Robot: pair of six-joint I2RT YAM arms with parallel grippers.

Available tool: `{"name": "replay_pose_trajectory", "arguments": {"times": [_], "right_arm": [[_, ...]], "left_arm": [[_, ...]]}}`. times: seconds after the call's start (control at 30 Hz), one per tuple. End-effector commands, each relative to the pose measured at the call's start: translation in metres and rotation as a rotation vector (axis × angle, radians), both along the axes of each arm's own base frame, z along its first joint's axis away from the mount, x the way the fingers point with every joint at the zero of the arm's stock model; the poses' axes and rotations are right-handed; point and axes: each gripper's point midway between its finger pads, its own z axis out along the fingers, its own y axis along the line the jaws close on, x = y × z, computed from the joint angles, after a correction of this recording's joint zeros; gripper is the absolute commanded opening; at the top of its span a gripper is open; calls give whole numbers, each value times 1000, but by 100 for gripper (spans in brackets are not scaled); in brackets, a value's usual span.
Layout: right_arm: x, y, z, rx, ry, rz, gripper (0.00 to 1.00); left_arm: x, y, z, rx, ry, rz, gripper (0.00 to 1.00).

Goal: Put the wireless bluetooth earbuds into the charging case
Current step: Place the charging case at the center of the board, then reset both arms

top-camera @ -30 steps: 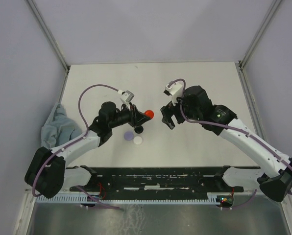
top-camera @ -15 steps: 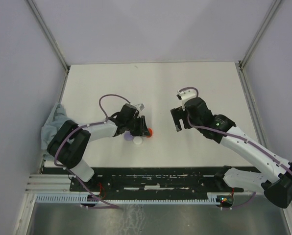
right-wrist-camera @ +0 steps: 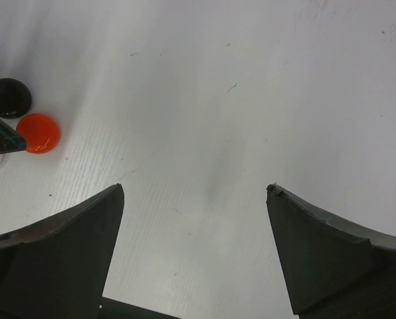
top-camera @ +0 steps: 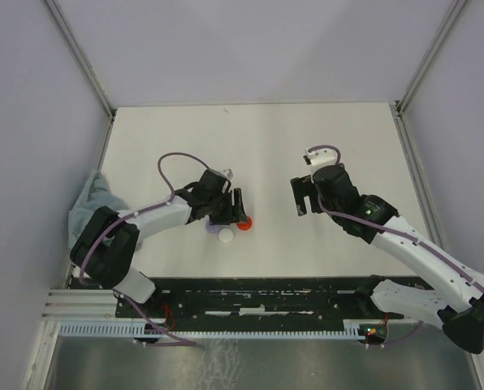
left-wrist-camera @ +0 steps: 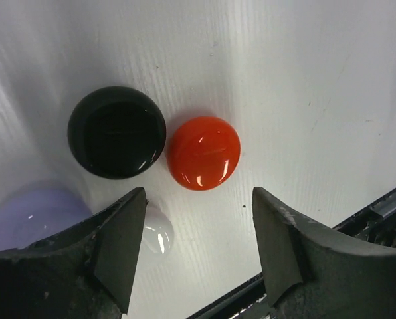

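Above the table (top-camera: 323,138) | left fingers (left-wrist-camera: 115,256) parted, empty, seemingly clear of red disc (left-wrist-camera: 203,153) | right fingers (right-wrist-camera: 58,252) spread wide, empty

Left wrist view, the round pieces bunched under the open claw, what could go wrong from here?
The red disc and black disc lie edge to edge, with the white disc and lavender disc close by, so closing the left claw on one could shove or pinch a neighbour.
The discs look glossy and domed; a pinch might squirt one away.
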Motion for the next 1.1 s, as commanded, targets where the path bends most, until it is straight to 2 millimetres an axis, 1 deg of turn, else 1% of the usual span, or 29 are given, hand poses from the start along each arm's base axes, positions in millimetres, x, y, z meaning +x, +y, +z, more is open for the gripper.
{"name": "replay_pose_trajectory", "arguments": {"times": [0.0,0.07,0.13,0.17,0.23,0.27,0.3,0.33,0.37,0.43,0.5,0.57,0.63,0.67,0.73,0.83,1.0,1.07], "right_arm": [[6,-24,17,-15,-72,-107,98],[7,-35,19,-31,-81,-150,100],[7,-49,20,-47,-84,-207,99],[8,-57,20,-49,-83,-241,99],[9,-77,21,-47,-85,-333,99],[9,-85,22,-40,-87,-366,99],[9,-91,24,-34,-93,-398,99],[9,-97,26,-31,-102,-425,99],[8,-102,29,-30,-116,-450,99],[6,-111,37,-32,-144,-489,99],[5,-120,49,-35,-178,-536,99],[4,-127,62,-32,-215,-567,99],[3,-131,75,-16,-259,-583,99],[3,-132,81,-3,-283,-584,99],[3,-133,92,28,-329,-578,99],[3,-133,102,70,-384,-564,99],[4,-131,107,85,-410,-551,99],[7,-126,109,114,-432,-525,99]], "left_arm": [[22,10,55,5,-133,71,74],[29,22,72,22,-184,105,82],[35,42,89,36,-232,159,88],[39,55,95,45,-253,194,90],[45,88,108,77,-306,284,96],[48,105,117,98,-347,338,99],[49,122,127,123,-395,392,99],[47,139,144,136,-459,455,99],[46,156,156,161,-512,518,99],[39,181,185,180,-630,606,99],[29,200,214,184,-745,669,99],[18,218,237,190,-846,722,99],[8,234,255,202,-932,771,99],[4,241,261,211,-967,796,99],[-3,251,276,209,-1036,826,99],[-8,255,288,205,-1093,833,99],[-1,246,285,190,-1091,792,99],[6,239,282,187,-1077,768,99]]}}
